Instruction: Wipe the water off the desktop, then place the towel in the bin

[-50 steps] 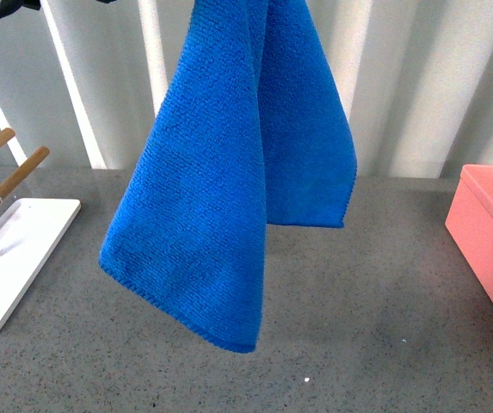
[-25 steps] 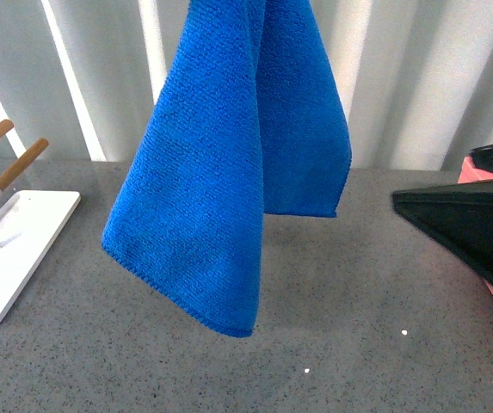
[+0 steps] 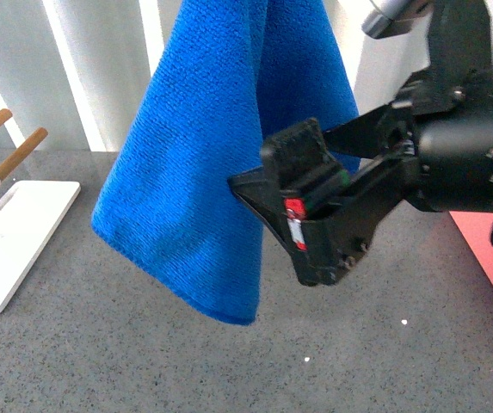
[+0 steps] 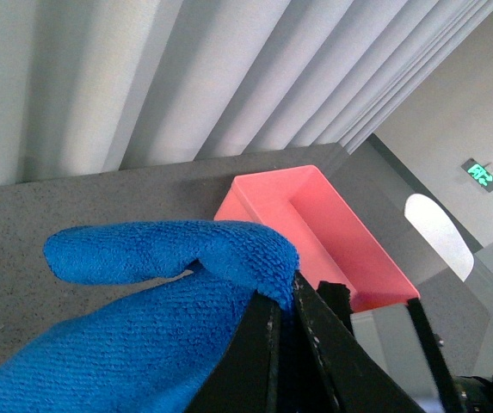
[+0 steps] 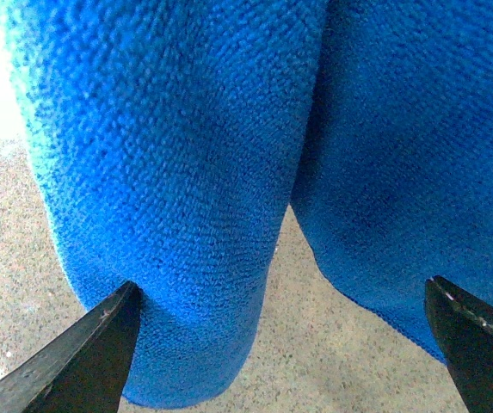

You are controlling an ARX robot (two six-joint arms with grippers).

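Note:
The blue towel (image 3: 194,181) hangs in two folds above the speckled grey desktop (image 3: 143,361), clear of it. My left gripper (image 4: 282,310) is shut on the towel's upper edge (image 4: 169,284); it is out of the front view. My right gripper (image 3: 280,185) is open and reaches in from the right, its fingertips just in front of the hanging towel. In the right wrist view the towel (image 5: 186,172) fills the frame between the open right gripper (image 5: 285,331). The pink bin (image 4: 315,232) stands on the desktop at the right (image 3: 491,258).
A white rack base (image 3: 14,241) with wooden bars (image 3: 9,159) stands at the left. White corrugated wall panels (image 3: 83,69) run behind the desktop. Small white specks (image 3: 403,323) lie on the desktop near the front.
My right arm has swung in from the right and up, now close in front of the towel and covering most of the bin. The towel has swayed slightly.

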